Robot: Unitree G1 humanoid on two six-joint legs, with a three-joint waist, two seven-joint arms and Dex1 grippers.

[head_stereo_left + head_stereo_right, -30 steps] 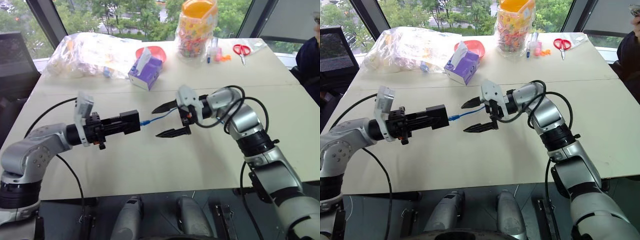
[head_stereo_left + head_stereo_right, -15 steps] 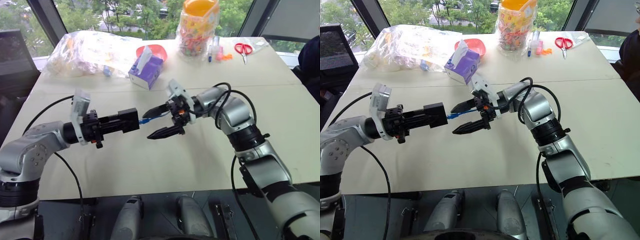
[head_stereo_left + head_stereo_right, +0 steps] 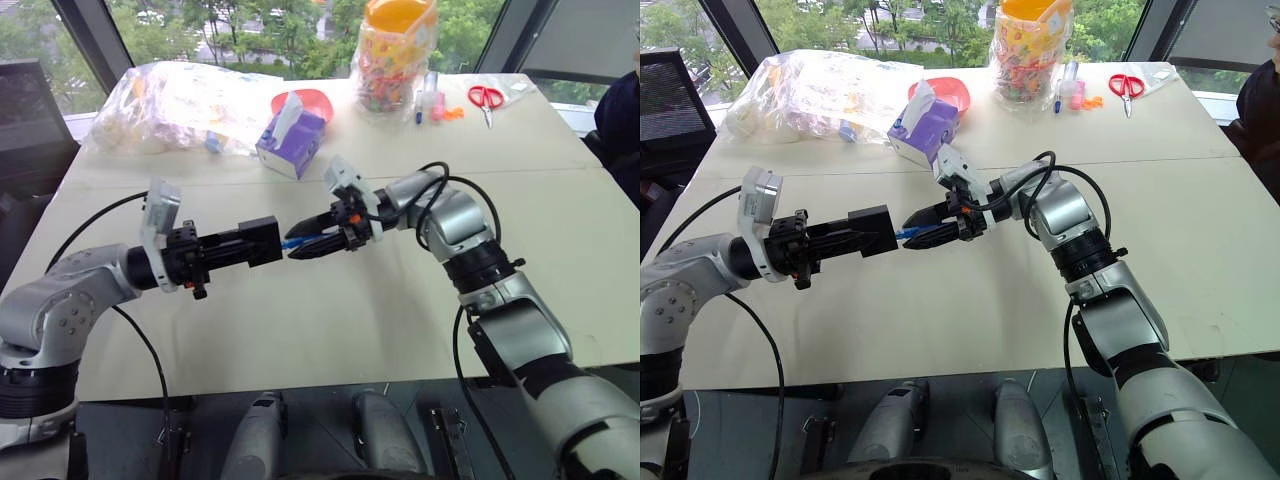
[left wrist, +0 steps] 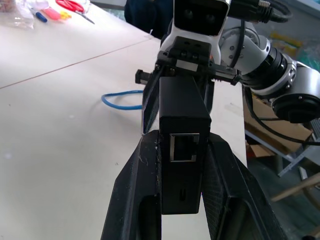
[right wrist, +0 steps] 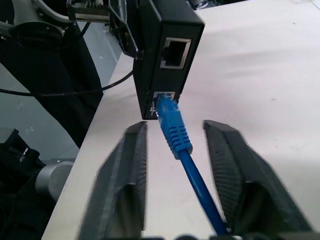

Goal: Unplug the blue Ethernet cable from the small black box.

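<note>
Black fingers of the right gripper [image 5: 172, 200], spread, flank the blue Ethernet cable [image 5: 175, 132] at frame centre, plugged into the small black box [image 3: 259, 241] the left gripper [image 4: 182, 165] pinches; the limp cord is best gripped at its stiff boot.

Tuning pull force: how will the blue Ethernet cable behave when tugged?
Likely floppy: the blue Ethernet cable curls loosely in the air. Its ribbed boot by the small black box looks stiffer, probably the better grip. The cord looks smooth and could slip.
</note>
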